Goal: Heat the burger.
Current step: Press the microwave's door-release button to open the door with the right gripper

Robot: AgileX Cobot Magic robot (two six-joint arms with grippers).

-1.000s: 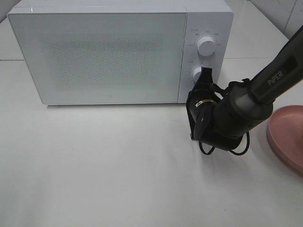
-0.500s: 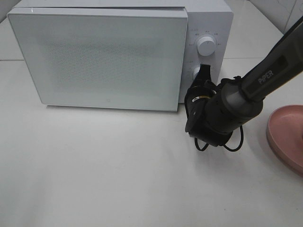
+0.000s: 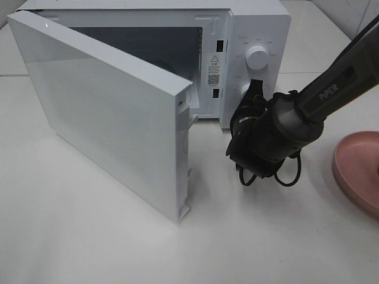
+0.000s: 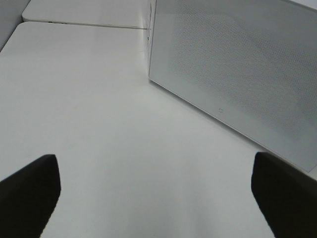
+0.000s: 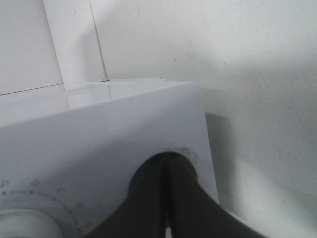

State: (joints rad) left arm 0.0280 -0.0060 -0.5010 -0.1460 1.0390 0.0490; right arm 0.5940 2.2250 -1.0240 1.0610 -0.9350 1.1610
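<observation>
The burger is out of view in every frame. The white microwave [image 3: 260, 23] stands at the back of the table with its door [image 3: 106, 112] swung open to the front left; the dim cavity [image 3: 148, 47] shows no burger. My right gripper [image 3: 256, 90] is shut, its tips against the control panel by the lower knob. The right wrist view shows the closed fingers [image 5: 166, 198] touching the panel [image 5: 99, 144]. My left gripper [image 4: 156, 198] is open and empty above the table, facing the door [image 4: 237, 74]; it does not show in the exterior high view.
A round pink plate [image 3: 358, 171] lies at the right edge of the table; its visible part holds nothing. The upper knob [image 3: 258, 57] sits above my right gripper. The open door reaches over the table's front left.
The microwave door has swung from shut to partly open toward the front left. My right gripper has stayed at the control panel, shifted slightly left.
</observation>
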